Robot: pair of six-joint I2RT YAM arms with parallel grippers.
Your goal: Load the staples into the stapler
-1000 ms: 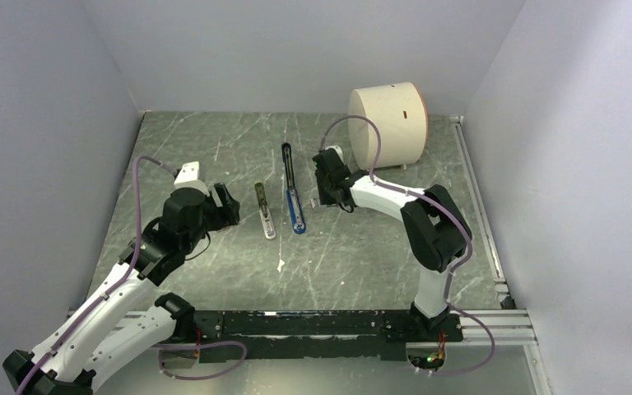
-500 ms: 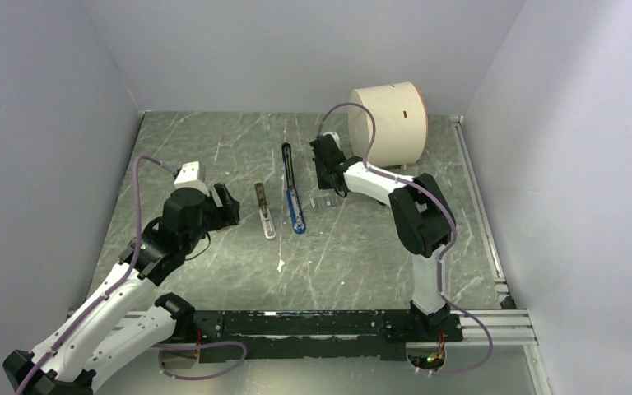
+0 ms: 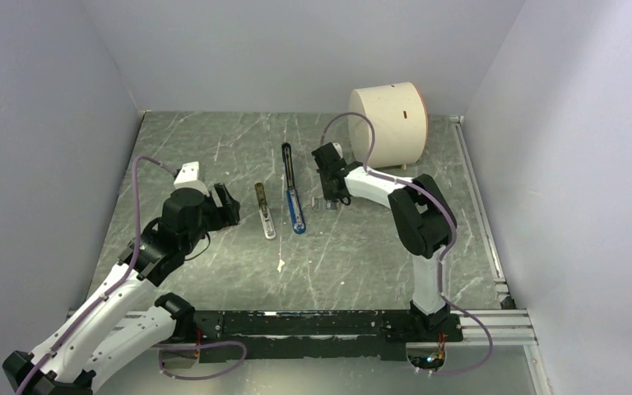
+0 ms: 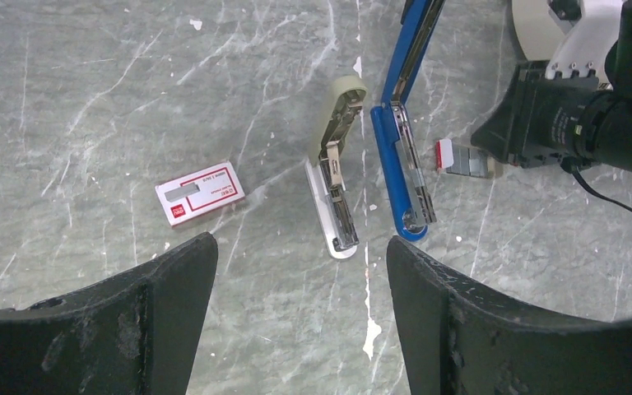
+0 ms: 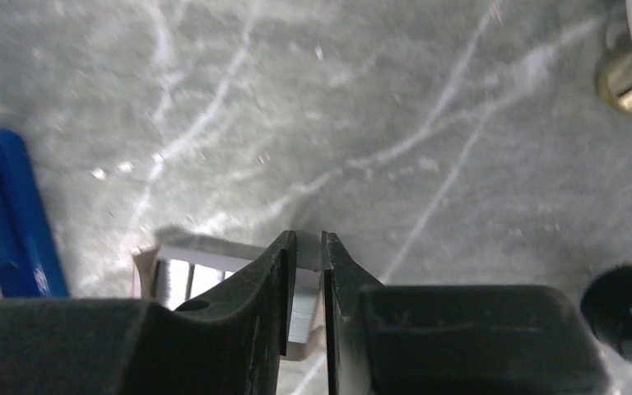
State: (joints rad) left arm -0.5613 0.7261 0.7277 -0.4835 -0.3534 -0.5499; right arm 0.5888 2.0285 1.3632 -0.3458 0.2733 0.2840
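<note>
Stapler: the blue stapler (image 4: 401,177) lies flat near the middle of the marbled table (image 3: 214,148), swung fully open. Its long blue arm stretches toward the far wall and its grey metal channel faces up.
Staples: a short silvery block of staples (image 4: 467,162) sits in a small tray with a red end, just to the right of the stapler's blue base and not touching it.
Right pincer: the right gripper (image 5: 306,247) is down over the staples, with its fingers drawn almost together so that only a thin slit remains. Pale metal shows below the tips, but whether the slit pinches any of it I cannot tell.
Left pincer: the left gripper (image 4: 296,271) is released. Its two dark fingers (image 4: 173,304) are spread wide with nothing between them, and it sits well to the left of the stapler, aimed toward it.
Second stapler: a beige and silver stapler (image 4: 335,185), also opened out, lies just left of the blue one and roughly parallel to it, with a narrow strip of table between them.
Box: a small white box with red print (image 4: 200,192) lies flat to the left of the beige stapler, apart from it.
Back corner: a large cream cylinder (image 3: 388,123) stands on its side at the far right — just behind the right arm.
</note>
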